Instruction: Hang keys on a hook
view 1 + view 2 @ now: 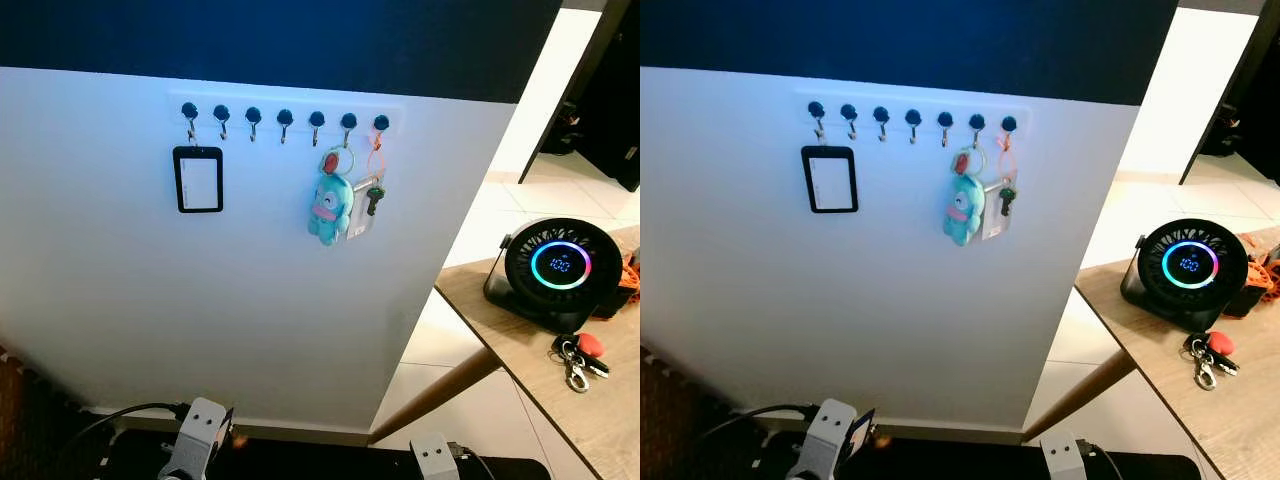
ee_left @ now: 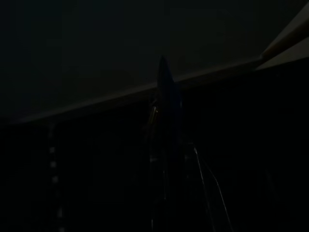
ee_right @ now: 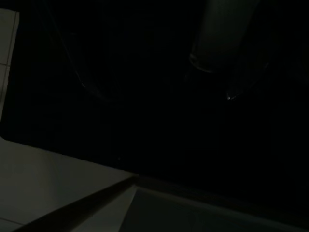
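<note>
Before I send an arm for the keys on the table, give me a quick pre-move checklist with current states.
1. Keys located: ok. The key bunch lies on the wooden table, in front of the round fan.
2. Free hook: ok. The hook rail has four bare hooks in the middle.
3. Taken hooks noted: ok. Badge holder on the leftmost; plush keychain and green key on the two rightmost.
4. Arms clear of the table: ok. Both hang low.
5. Fingers open: cannot tell, wrist views too dark.

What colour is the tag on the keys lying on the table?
Red, on the keys; clearest in the left eye view.
</note>
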You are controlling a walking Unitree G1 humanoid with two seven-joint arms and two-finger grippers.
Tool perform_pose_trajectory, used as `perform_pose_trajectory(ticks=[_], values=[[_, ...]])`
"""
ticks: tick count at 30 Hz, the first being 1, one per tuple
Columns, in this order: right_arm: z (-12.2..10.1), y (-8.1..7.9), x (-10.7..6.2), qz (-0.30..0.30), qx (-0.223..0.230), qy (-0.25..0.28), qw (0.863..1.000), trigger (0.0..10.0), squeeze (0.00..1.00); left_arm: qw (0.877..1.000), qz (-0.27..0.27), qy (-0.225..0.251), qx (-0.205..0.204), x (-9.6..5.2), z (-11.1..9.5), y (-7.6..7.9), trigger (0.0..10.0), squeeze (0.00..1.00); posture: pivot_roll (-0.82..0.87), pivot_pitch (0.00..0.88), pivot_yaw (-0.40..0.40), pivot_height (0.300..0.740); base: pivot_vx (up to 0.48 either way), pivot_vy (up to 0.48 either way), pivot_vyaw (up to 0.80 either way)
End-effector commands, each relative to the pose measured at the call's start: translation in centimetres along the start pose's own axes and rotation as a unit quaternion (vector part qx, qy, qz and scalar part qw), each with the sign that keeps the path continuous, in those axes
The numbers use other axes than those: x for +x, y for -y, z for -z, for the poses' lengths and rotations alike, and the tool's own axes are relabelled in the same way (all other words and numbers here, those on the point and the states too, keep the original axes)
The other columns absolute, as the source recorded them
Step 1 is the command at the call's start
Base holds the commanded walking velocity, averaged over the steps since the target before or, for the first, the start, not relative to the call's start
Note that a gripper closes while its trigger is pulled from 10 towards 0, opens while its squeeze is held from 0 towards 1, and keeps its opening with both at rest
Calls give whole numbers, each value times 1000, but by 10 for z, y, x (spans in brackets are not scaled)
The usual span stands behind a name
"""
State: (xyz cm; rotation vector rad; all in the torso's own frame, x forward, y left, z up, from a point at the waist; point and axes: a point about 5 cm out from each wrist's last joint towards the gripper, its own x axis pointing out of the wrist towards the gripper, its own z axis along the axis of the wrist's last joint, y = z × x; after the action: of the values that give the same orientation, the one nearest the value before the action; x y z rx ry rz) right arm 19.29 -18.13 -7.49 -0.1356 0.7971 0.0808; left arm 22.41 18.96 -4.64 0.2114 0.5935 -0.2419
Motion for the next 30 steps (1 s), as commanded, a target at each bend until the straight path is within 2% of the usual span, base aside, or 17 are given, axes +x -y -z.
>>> perform_pose_trajectory(ticks=[1, 17, 20, 23, 24, 25, 26, 28, 29, 30], values=[[1, -3, 0, -2, 0, -2, 1000, 10000, 0, 1000, 0, 2, -3, 0, 0, -2, 10000, 0, 110, 38, -47, 740, 0, 0, 0], [2, -3, 0, -2, -1, -4, 1000, 10000, 0, 1000, 8, 23, 5, 1, -7, -2, 10000, 0, 112, 35, -46, 740, 0, 0, 0], [3, -3, -1, -2, -1, -4, 1000, 10000, 0, 998, 17, 63, -1, 2, -18, 0, 10000, 0, 111, 31, -49, 740, 0, 0, 0], [3, -2, -1, -3, -3, -3, 1000, 10000, 0, 987, 83, 134, 13, -2, -34, 10, 10000, 0, 107, 27, -51, 740, 0, 0, 0], [3, -2, -1, -3, -3, -3, 1000, 10000, 0, 987, 83, 134, 13, -2, -34, 10, 10000, 0, 107, 27, -51, 740, 0, 0, 0], [3, -1, -1, -2, -3, -3, 1000, 10000, 0, 980, 118, 160, 14, -5, -40, 15, 10000, 0, 108, 24, -53, 740, 0, 0, 0], [3, -1, -1, -2, -3, -3, 1000, 10000, 0, 980, 118, 160, 14, -5, -40, 15, 10000, 0, 108, 24, -53, 740, 0, 0, 0], [2, 2, -1, -1, -5, -3, 1000, 10000, 0, 963, 165, 212, 9, -12, -57, 18, 10000, 0, 109, 22, -58, 740, 0, 0, 0], [2, 2, -1, -1, -6, -2, 1000, 10000, 0, 956, 168, 238, 15, -15, -68, 15, 10000, 0, 110, 26, -61, 740, 0, 0, 0], [2, 2, -1, -1, -6, -2, 1000, 10000, 0, 956, 168, 238, 15, -15, -68, 15, 10000, 0, 110, 26, -61, 740, 0, 0, 0]])
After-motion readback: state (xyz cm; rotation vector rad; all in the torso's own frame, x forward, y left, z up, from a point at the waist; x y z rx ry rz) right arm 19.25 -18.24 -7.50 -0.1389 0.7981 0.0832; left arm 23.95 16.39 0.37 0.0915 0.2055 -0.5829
